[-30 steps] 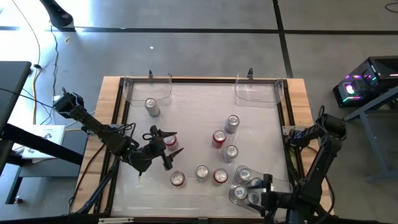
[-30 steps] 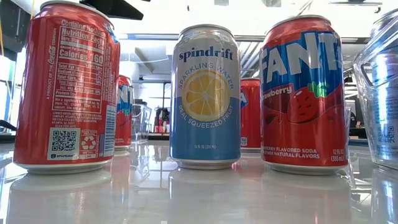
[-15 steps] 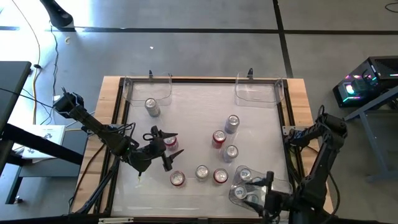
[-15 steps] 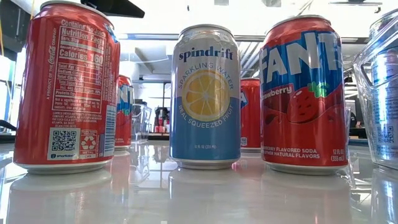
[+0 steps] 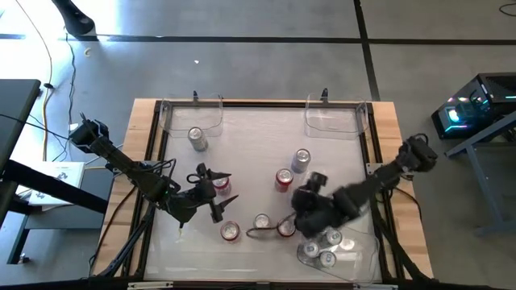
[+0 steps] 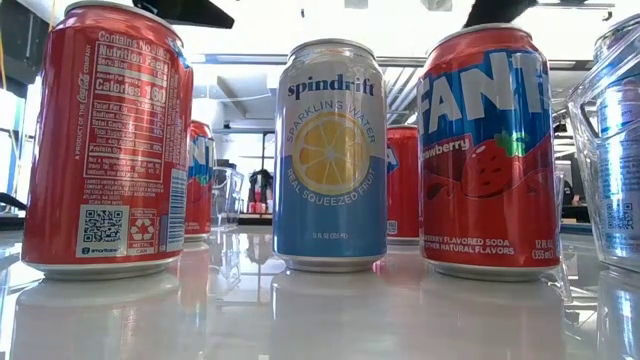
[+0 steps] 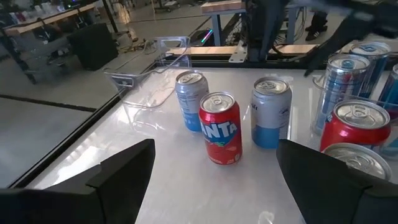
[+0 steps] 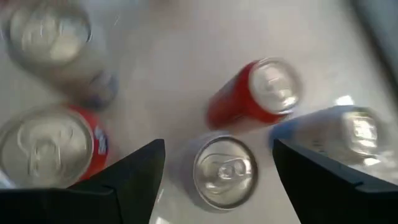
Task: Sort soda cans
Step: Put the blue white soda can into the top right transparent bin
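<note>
Soda cans stand upright on the white table. A red Fanta can (image 5: 283, 179) and a silver-blue can (image 5: 301, 159) stand mid-table, a silver can (image 5: 197, 138) far left. Near the front edge stand a red can (image 5: 230, 232), a Spindrift can (image 5: 262, 223) and another red can (image 5: 285, 229). My left gripper (image 5: 224, 185) is open at mid-left, over a red can (image 5: 220, 184); a red Fanta can shows beyond its fingers in the left wrist view. My right gripper (image 5: 302, 201) is open above a silver-topped can (image 8: 225, 171), touching nothing.
A clear bin (image 5: 359, 250) at the near right corner holds four cans (image 5: 326, 246). Two more clear bins stand at the far edge, one left (image 5: 192, 113) and one right (image 5: 334, 117). A raised wooden frame (image 5: 145, 161) rims the table. Free room lies between the far bins.
My right gripper has swung from over the near-right bin toward the table's middle and risen, tipping further down; it now hangs over the central cans, still open. The cans have kept their places.
</note>
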